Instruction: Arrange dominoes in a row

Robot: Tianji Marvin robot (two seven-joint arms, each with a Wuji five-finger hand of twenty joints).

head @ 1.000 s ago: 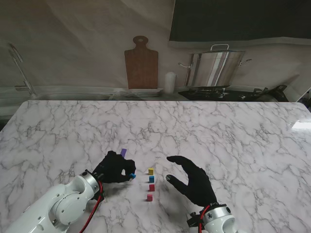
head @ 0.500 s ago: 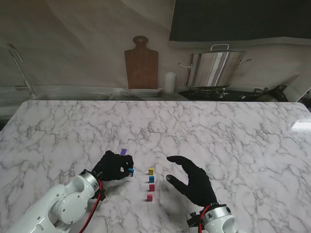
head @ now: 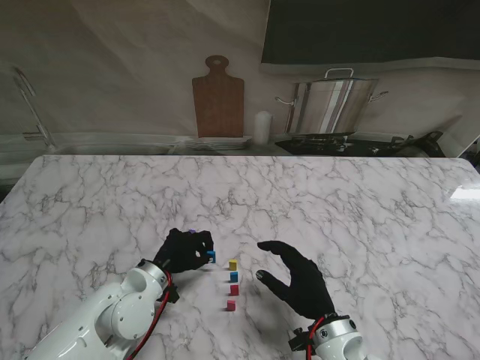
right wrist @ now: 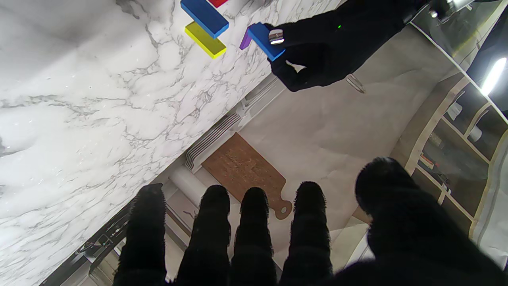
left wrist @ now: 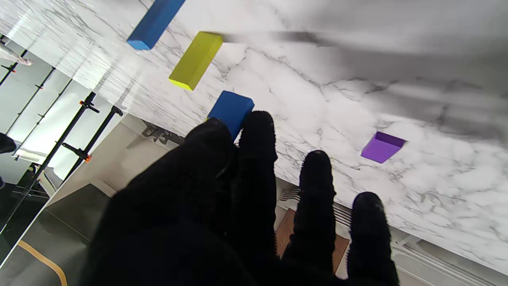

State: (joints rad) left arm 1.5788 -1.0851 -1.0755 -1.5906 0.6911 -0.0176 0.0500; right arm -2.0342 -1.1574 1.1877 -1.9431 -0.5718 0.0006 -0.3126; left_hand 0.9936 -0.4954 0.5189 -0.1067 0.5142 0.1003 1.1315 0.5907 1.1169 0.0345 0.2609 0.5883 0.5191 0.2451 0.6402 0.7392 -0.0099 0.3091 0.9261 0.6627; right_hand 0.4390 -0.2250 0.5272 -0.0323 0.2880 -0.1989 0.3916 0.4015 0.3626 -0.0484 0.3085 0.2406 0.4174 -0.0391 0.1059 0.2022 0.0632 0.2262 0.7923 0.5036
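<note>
Left hand (head: 182, 251) gripping blue domino (head: 211, 256) just beside yellow domino (head: 232, 264), right hand (head: 298, 279) empty, fingers spread, over counter (head: 360, 202)

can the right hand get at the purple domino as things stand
Probably not easily. The purple domino lies on the far side of the left hand, which holds a blue domino between it and the open right hand.
</note>
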